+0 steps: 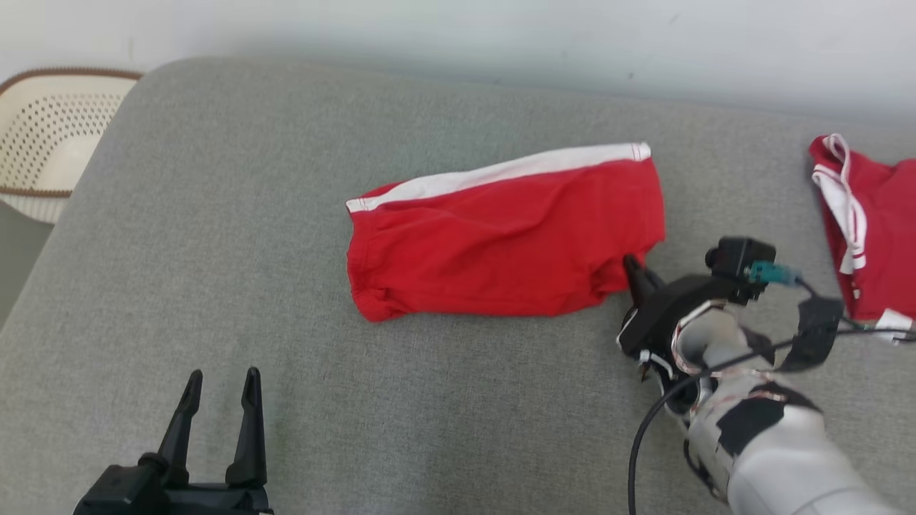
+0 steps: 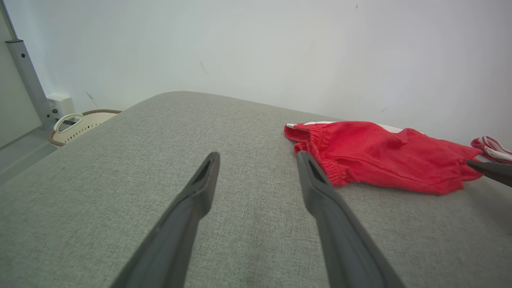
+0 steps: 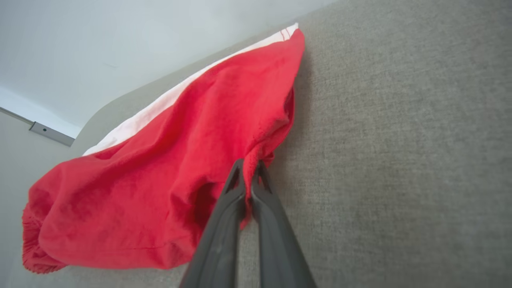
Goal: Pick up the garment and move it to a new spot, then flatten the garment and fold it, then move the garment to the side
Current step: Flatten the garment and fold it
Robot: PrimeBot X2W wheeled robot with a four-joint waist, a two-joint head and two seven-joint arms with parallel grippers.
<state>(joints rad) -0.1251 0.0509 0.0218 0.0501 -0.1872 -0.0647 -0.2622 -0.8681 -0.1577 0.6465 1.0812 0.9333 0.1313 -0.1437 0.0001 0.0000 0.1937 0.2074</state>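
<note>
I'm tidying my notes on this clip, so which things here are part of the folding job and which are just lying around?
In the job: red fabric shorts with a white side stripe; right end effector, shut on their corner; left end effector, open.
Lying about: cream perforated plastic basket; second red garment with white stripes.

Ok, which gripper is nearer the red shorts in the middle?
Right. The right gripper is shut on the shorts' near right corner; the left gripper is open, off to their left and nearer the robot, not touching them.
</note>
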